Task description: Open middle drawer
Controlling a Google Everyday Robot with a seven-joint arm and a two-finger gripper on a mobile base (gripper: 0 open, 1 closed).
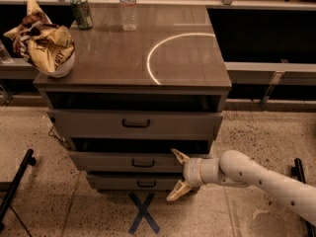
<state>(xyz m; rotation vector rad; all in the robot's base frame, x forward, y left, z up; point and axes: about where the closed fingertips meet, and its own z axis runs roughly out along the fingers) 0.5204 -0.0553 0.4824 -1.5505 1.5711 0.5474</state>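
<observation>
The grey-brown cabinet has three drawer fronts. The middle drawer (pixel 113 161) is the shallow front with a small dark handle (pixel 143 163) at its centre; it stands out a little past the bottom drawer (pixel 128 182). My gripper (pixel 177 177) hangs at the right end of that front, low by the floor, at the tip of the white arm (pixel 261 179) that comes in from the right. Its two cream fingers are spread wide, one up at the drawer's top edge (pixel 178 156) and one down near the floor (pixel 176 193). Nothing is held.
The top drawer (pixel 136 124) with a larger black handle also stands out. On the cabinet top (pixel 148 58) are a crumpled chip bag in a white bowl (pixel 45 46), a green can (pixel 80 11) and a water bottle (pixel 128 6). A blue tape X (pixel 143 214) marks the floor.
</observation>
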